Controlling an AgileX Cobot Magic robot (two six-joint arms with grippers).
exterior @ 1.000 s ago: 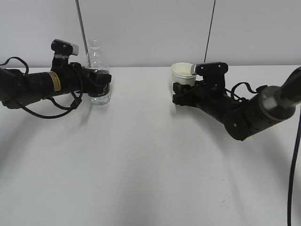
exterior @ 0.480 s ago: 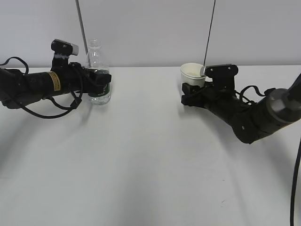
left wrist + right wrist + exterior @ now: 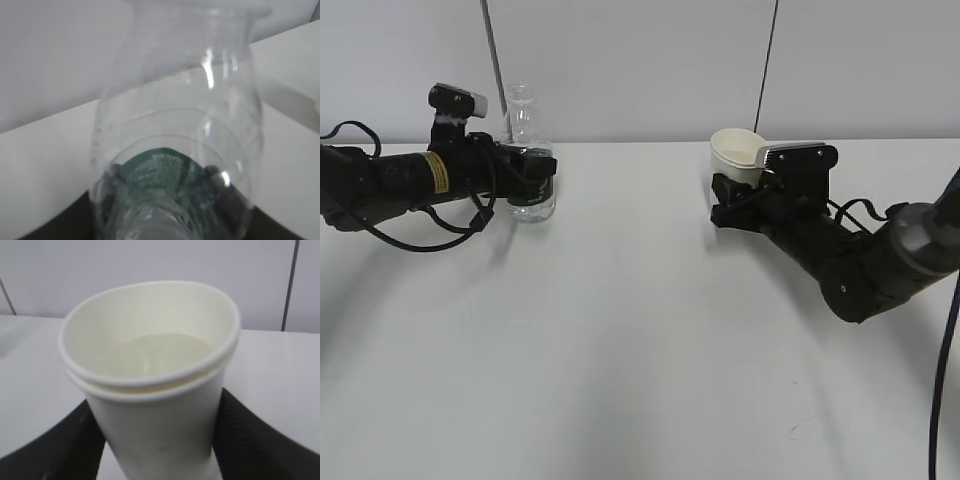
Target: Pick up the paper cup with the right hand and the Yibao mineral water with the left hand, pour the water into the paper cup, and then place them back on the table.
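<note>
The paper cup (image 3: 735, 155) is gripped by the right gripper (image 3: 732, 196), lifted near the table's (image 3: 620, 350) far edge. The Yibao mineral water (image 3: 527, 160) is clasped by the left gripper (image 3: 525, 170), apparently standing on the table. Pouring is already done.

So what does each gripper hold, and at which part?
The right gripper holds the cup at its lower wall. The left gripper grips the bottle at the green label, mid-body.
</note>
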